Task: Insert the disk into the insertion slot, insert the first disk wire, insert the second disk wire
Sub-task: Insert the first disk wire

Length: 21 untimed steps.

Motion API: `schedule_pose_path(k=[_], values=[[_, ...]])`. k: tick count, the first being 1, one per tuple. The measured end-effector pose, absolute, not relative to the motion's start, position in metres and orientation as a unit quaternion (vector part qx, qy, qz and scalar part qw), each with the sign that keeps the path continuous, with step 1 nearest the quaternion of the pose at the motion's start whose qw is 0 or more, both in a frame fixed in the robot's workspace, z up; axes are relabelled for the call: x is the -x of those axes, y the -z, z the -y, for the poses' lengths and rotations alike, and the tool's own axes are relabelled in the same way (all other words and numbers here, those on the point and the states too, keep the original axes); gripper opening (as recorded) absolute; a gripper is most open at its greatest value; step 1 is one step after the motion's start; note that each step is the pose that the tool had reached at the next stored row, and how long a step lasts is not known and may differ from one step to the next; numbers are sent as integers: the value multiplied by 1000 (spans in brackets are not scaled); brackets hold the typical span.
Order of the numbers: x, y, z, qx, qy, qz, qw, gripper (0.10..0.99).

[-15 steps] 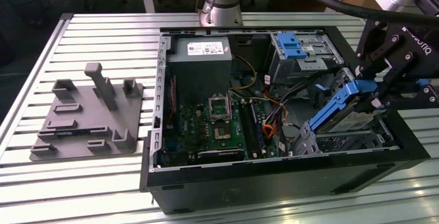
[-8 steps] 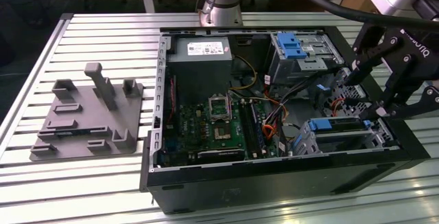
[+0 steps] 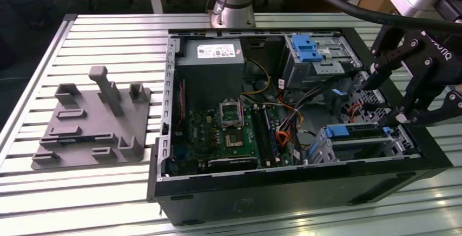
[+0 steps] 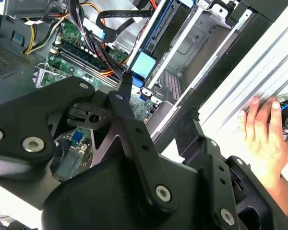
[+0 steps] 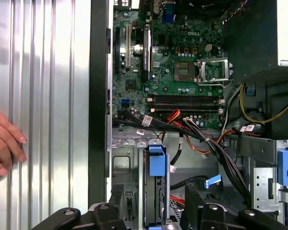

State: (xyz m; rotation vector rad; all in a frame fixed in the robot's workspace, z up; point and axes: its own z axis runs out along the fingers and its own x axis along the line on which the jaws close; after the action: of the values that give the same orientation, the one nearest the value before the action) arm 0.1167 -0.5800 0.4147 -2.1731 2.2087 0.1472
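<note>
The gripper [image 5: 156, 196] hangs over the near corner of the open computer case [image 3: 289, 187], on the exterior view's right. Its jaws stand wide apart. In the first wrist view one black finger [image 5: 117, 201] comes down on each side of the disk [image 5: 156, 184], and neither touches it.

The disk sits on edge inside the insertion slot [image 5: 127, 165], the low perforated silver cage against the case's near wall. The blue end of its carrier frame faces the middle of the case (that blue end is the plainest sign of it in the exterior view). A bundle of black, orange and red wires [image 5: 201, 139] crosses just beyond the blue end, between the disk and the motherboard [image 3: 227, 128].

Farther back on the same side stands a taller metal cage with a blue latch [image 3: 317, 52]. The power supply [image 3: 209, 49] fills the far corner toward the exterior view's left.

The case rests on a slatted metal tabletop [image 3: 86, 192]. A grey fixture with upright pegs [image 3: 94, 122] lies on the slats to the exterior view's left, apart from the case. A person's hand [image 4: 261, 134] rests flat on the slats just outside the case wall nearest the disk.
</note>
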Motion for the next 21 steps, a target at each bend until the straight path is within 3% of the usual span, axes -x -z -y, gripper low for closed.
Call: schedule_pose_path(k=[12,21], values=[[-117,-414,580,700,-47,-712,19,616],[-115,-414,575,700,-13,-714,-11,616]])
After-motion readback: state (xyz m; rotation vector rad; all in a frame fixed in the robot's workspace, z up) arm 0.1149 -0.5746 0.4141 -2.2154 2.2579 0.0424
